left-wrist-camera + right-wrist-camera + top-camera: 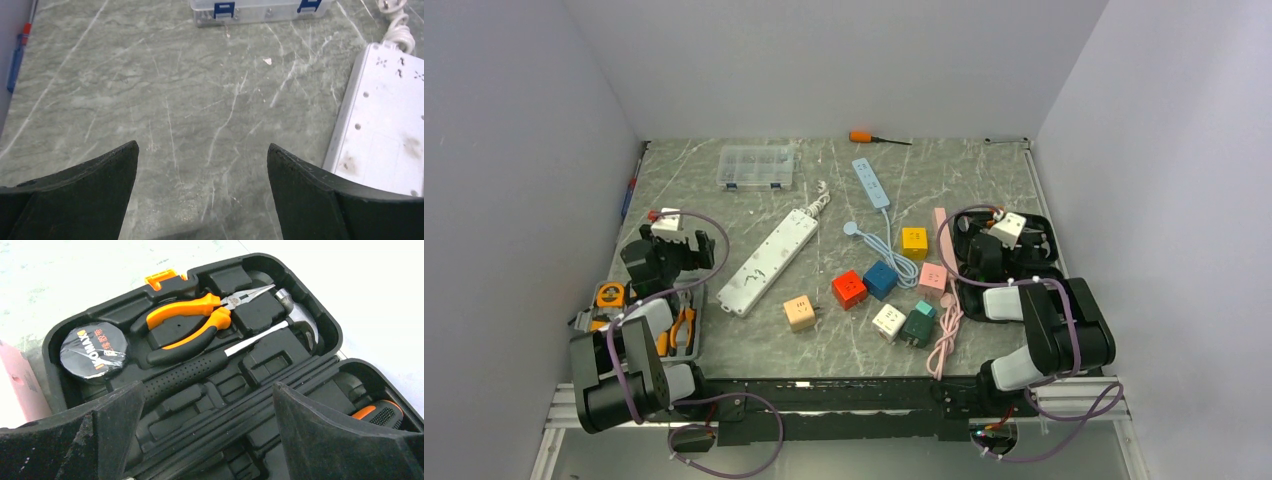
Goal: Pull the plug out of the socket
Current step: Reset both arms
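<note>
Several cube sockets lie mid-table in the top view: orange (800, 311), red (849, 289), blue (880, 279), yellow (914, 241), pink (932, 277) and white (888, 320). A dark green plug (918, 323) sits against the white cube's right side. A pink cable (946, 335) runs from the long pink power strip toward the front edge. My left gripper (707, 248) is open and empty over bare table (202, 150), left of the white power strip (769, 260). My right gripper (967, 246) is open and empty above an open black tool case (207, 390).
The white strip's end (385, 135) lies right of my left fingers. A clear parts box (757, 165), a blue strip (871, 183) with cable and an orange screwdriver (864, 137) lie at the back. The case holds pliers (187, 325), a hammer (210, 365) and tape (94, 352). A second tool tray (639, 320) sits at the left.
</note>
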You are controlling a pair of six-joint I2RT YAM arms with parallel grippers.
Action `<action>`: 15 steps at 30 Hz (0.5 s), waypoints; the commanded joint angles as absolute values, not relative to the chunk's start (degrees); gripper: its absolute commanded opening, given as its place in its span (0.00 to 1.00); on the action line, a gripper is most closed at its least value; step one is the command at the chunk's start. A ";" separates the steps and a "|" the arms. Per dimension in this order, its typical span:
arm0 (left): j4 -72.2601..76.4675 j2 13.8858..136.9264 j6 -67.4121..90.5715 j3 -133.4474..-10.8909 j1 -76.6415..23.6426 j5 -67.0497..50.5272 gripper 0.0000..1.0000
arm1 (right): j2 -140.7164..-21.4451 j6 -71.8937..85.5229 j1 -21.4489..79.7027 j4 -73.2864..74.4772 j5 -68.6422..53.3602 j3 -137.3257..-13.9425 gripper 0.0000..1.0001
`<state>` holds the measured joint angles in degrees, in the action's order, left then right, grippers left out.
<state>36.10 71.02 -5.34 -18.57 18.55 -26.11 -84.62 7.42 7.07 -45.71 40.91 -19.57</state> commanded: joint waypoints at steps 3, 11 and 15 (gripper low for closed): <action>44.32 68.67 -3.29 -16.39 18.52 -21.69 0.99 | -82.25 5.45 7.37 -58.73 39.89 -16.55 1.00; 47.94 66.46 -1.51 -13.54 18.50 -20.53 0.99 | -81.26 3.57 8.65 -66.71 40.45 -12.41 1.00; 50.28 67.71 2.04 -13.32 18.50 -20.28 0.99 | -83.18 -0.36 11.20 -72.29 40.72 -11.19 1.00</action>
<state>44.45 67.33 -2.31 -13.45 18.55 -21.04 -82.48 3.49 9.08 -62.24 40.42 -12.25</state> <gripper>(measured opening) 0.995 0.997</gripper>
